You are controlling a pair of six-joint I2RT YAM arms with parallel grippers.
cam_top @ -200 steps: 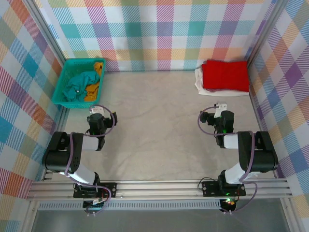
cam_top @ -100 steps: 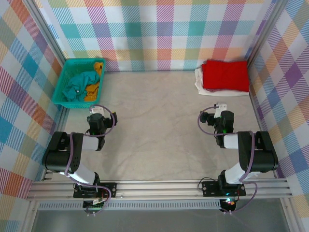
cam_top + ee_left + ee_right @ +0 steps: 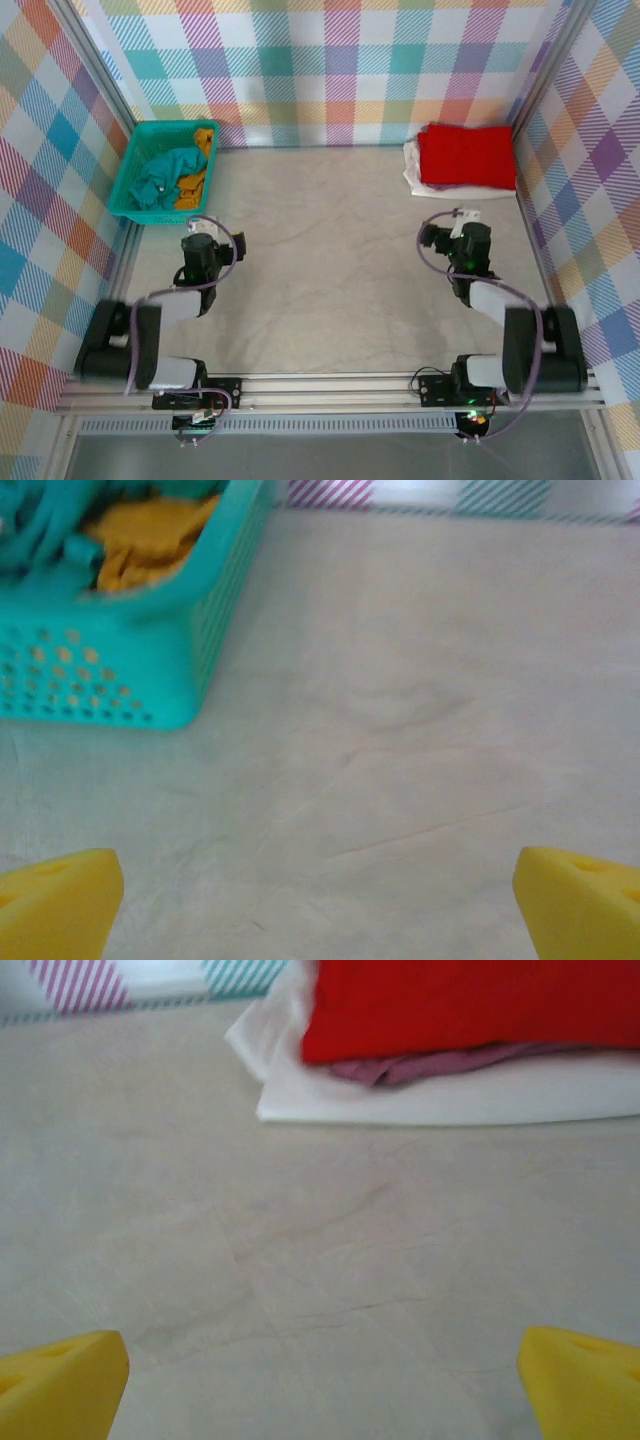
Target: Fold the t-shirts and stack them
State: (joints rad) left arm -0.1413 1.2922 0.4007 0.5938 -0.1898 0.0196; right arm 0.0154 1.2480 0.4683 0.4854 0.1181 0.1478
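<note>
Cloth this thin and limp weighs little, keeps no shape of its own and trails after whatever pinch pulls it. I judge each tee wants a hold at two spots, best the shoulder seams or two corners of the hem, not a grab at the middle of the bundle. Two tees lie crumpled in the teal mesh basket (image 3: 150,213) at the far left corner of the desk (image 3: 330,250). The teal t-shirt (image 3: 160,180) is bunched toward the left and the mustard t-shirt (image 3: 192,185) lies against the right wall, the two tangled, so lifting one may drag the other along. At the far right corner the red t-shirt (image 3: 466,156) lies folded on top of the folded white t-shirt (image 3: 411,165), with a strip of mauve cloth (image 3: 430,1063) showing between them; that stack looks easy to nudge askew. The left claw (image 3: 203,230) hovers near the basket's near side, its fingers spread wide and holding nothing. The right claw (image 3: 458,220) hangs just short of the stack, likewise spread and empty.
</note>
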